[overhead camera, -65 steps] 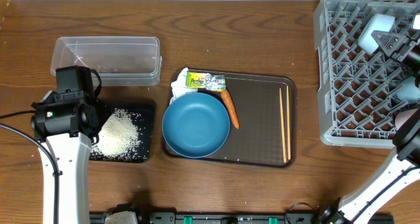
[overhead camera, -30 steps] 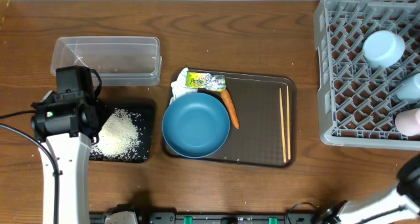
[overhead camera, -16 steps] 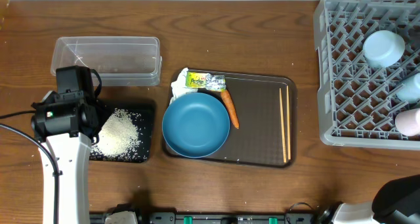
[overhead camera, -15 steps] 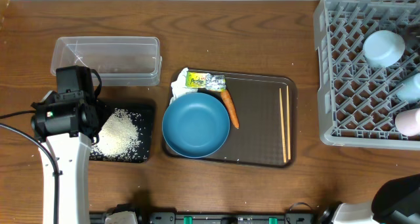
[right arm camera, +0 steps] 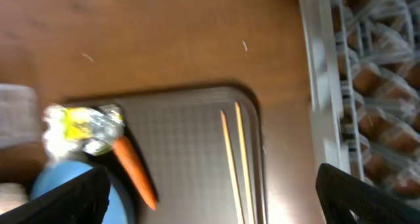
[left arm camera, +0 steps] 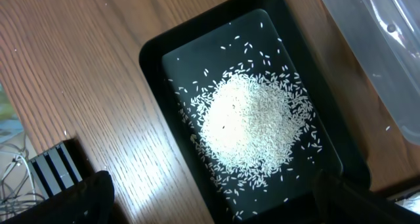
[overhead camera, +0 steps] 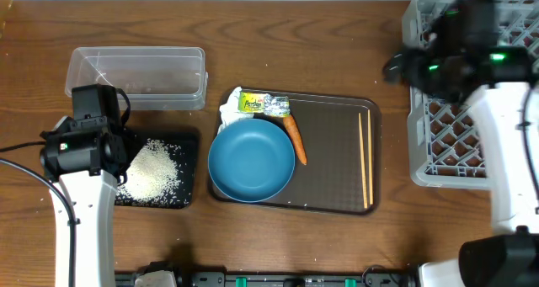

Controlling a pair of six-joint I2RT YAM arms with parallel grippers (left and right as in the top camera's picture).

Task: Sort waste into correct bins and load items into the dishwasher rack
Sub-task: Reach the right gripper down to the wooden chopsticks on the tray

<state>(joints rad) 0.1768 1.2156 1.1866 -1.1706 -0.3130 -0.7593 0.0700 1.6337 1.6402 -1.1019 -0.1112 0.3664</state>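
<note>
White rice (overhead camera: 152,171) lies heaped in the black tray (overhead camera: 189,151). My left gripper (left arm camera: 213,204) hangs open above it, nothing between its fingers. The clear tub (overhead camera: 139,77) stands behind. On the brown tray (overhead camera: 333,152) sit the blue plate-bowl (overhead camera: 251,159), the carrot (overhead camera: 295,140), the wrapper (overhead camera: 263,104), the tissue (overhead camera: 227,114) and the chopsticks (overhead camera: 365,156). My right gripper (right arm camera: 216,201) is open and holds nothing. It hovers over the rack's left edge, with the chopsticks (right arm camera: 239,158) between its fingers' line of sight. The grey rack (overhead camera: 446,144) is at the right.
My right arm (overhead camera: 472,51) reaches over the rack's left edge and hides part of its inside. My left arm (overhead camera: 80,148) covers the black tray's left side. Bare wooden table lies between the brown tray and the rack.
My right arm has swung up from the bottom right edge to above the rack's left edge, now covering the cups and bowl seen there earlier. My left arm has not moved.
</note>
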